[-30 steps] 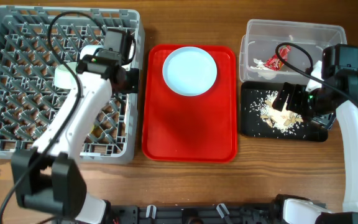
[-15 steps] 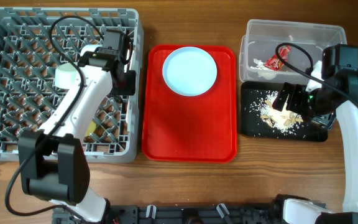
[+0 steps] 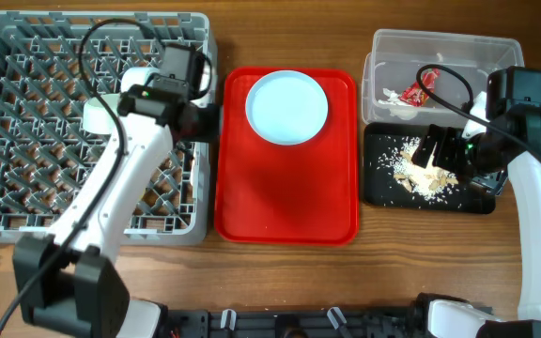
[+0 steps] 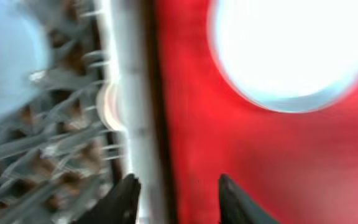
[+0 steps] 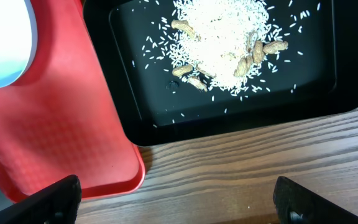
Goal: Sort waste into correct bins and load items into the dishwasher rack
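Plate point(image 3: 286, 107) sitting on the red tray point(image 3: 285, 202), both arms' jaws released.

Overhead, the left gripper point(image 3: 203, 120) is hanging over the right rim of the dishwasher rack point(image 3: 26, 113), just beside the red tray; the right gripper point(image 3: 440, 150) is hovering over the black tray point(image 3: 383, 192) of rice scraps point(image 3: 425, 176), and the candy wrapper point(image 3: 411, 93) is lying in the clear tub point(image 3: 444, 47). The blurred left wrist view is showing spread fingers point(image 4: 126, 199) grasping nothing, with a pale blue bowl point(image 4: 5, 56) sitting in the rack. The right wrist view is showing jaws wide apart and empty above rice and peanuts point(image 5: 253, 53).
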